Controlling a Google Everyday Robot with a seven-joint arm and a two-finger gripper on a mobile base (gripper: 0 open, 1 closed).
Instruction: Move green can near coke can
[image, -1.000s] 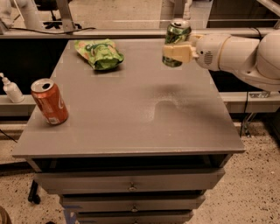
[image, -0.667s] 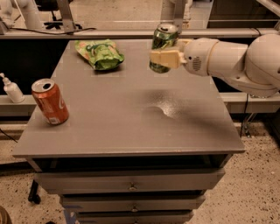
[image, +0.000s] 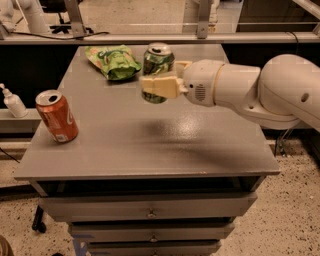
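At the left edge of the table (image: 165, 145) the coke can (image: 57, 116) is standing untouched and upright, and nothing around it is shifting. Further along, the green snack bag (image: 112, 61) is lying flat at the back. Just right of it, the green can (image: 158, 62) is now hanging clear of the tabletop, casting a shadow below; a second ago it was riding over the right rear corner, so it is travelling leftward. The gripper (image: 156, 80) is staying clamped across the can's middle, with the arm (image: 280, 90) reaching in from the right. The can is still well apart from the coke can, so the carry is probably only about half done.
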